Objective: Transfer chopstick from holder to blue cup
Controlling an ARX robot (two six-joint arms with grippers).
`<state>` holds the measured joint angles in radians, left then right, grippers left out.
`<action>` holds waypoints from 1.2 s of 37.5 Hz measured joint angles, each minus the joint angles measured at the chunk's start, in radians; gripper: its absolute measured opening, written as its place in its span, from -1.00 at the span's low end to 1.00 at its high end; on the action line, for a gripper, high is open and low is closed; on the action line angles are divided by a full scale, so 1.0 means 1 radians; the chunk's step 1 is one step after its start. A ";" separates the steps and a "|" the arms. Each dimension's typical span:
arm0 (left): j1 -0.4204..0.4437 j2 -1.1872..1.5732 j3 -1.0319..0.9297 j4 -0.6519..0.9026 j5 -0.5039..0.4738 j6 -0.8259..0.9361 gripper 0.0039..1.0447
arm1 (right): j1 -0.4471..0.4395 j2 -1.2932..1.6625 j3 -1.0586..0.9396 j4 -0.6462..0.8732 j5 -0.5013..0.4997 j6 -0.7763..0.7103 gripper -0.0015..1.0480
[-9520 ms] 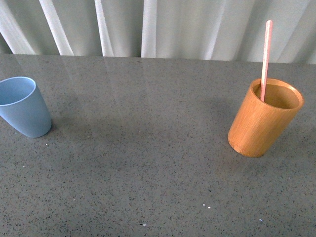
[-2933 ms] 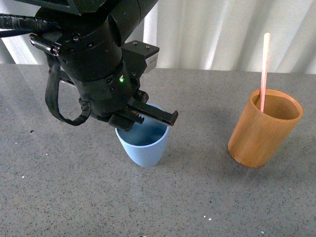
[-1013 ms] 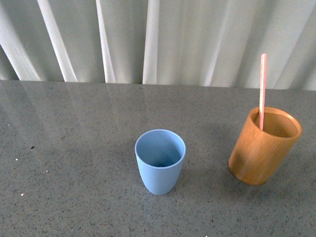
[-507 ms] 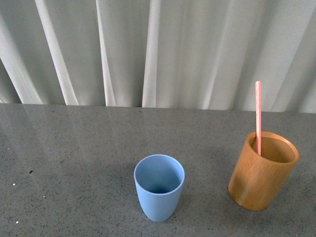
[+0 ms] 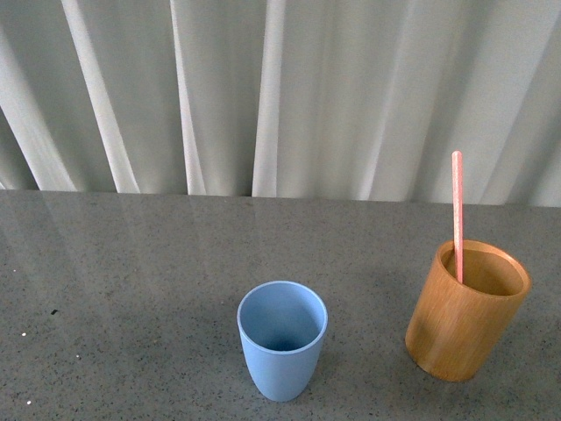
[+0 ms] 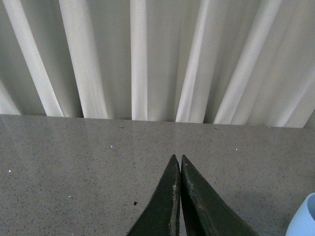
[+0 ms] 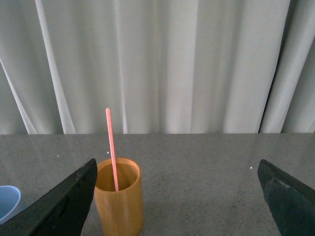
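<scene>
The pink chopstick [image 5: 457,215] stands upright in the orange-brown wooden holder [image 5: 465,311] at the right of the grey table. The light-blue cup [image 5: 281,339] stands empty at the front middle. No arm shows in the front view. In the right wrist view the holder [image 7: 118,197] with the chopstick [image 7: 111,147] stands beside the left finger; my right gripper [image 7: 179,196] is open and empty, well short of it. The blue cup's rim [image 7: 7,201] shows at the edge. My left gripper [image 6: 178,167] is shut and empty above the table; the cup's edge [image 6: 305,219] is at the corner.
White curtains [image 5: 263,96] hang behind the far edge of the grey speckled table [image 5: 131,289]. Bare tabletop lies between the cup and the holder and all along the left side.
The left arm, which held the blue cup at mid-table, has let go and left the front view. The view has tilted up, so cup and holder sit lower in the frame.
</scene>
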<state>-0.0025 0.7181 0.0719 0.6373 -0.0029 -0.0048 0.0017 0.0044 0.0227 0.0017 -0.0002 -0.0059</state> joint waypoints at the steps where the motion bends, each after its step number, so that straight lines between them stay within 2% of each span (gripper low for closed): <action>1: 0.000 -0.023 -0.006 -0.016 0.000 0.000 -0.94 | 0.000 0.000 0.000 0.000 0.000 0.000 0.81; 8: 0.000 -0.097 -0.053 -0.030 0.000 0.000 -0.94 | 0.000 0.000 0.000 0.000 0.000 0.000 0.81; 20: 0.000 -0.325 -0.053 -0.243 0.000 0.000 -0.94 | 0.000 0.000 0.000 0.000 0.000 0.000 0.81; 41: 0.000 -0.543 -0.053 -0.459 0.000 0.000 -0.94 | 0.000 0.000 0.000 0.000 0.000 0.000 0.81; 45: 0.000 -0.695 -0.053 -0.630 0.002 0.000 -0.94 | 0.000 0.000 0.000 0.000 0.000 0.000 0.81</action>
<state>-0.0021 0.0227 0.0185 0.0071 -0.0010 -0.0044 0.0017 0.0044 0.0227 0.0017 0.0002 -0.0059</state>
